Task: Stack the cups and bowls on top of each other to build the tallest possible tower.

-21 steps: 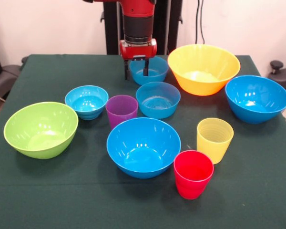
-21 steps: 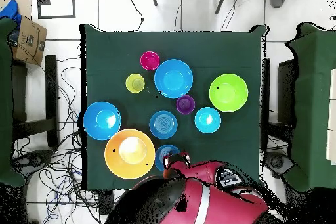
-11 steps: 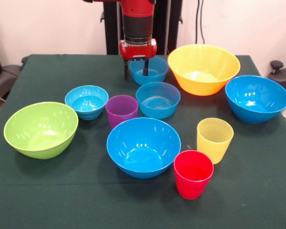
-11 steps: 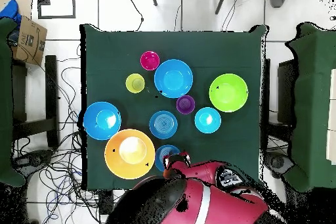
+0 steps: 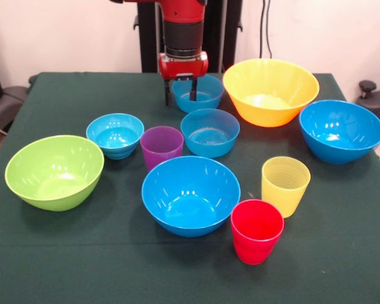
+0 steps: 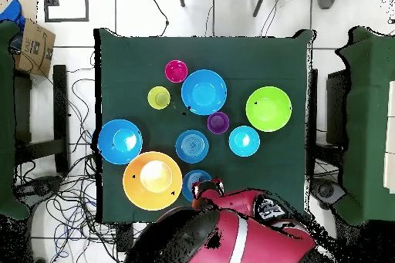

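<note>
Fingers [image 5: 180, 94] are spread apart, one inside and one outside the rim of the small blue bowl [image 5: 201, 95], same as half a second ago, nothing moved. Yellow bowl [image 5: 270, 90] sits just beside; the cups [image 5: 162, 145] stand further out. Table [image 5: 63, 95] is bare on the other side.

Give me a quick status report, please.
Gripper open astride small blue plastic bowl's rim. Nothing stacked yet. Big yellow plastic bowl close alongside.
</note>
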`<action>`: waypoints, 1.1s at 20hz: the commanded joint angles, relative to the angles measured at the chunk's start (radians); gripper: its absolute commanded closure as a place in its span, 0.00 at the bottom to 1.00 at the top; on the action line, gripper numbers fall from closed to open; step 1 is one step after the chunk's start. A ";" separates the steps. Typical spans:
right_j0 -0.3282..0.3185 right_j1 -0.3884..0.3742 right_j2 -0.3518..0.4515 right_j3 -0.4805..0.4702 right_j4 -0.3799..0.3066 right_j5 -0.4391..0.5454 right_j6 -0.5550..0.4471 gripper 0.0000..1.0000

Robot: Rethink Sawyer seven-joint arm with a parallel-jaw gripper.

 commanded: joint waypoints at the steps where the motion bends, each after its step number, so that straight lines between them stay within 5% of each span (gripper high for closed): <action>1: -0.003 0.004 0.067 -0.079 0.051 -0.028 0.138 0.00; 22: 0.026 0.003 0.034 -0.096 0.075 0.018 0.111 0.00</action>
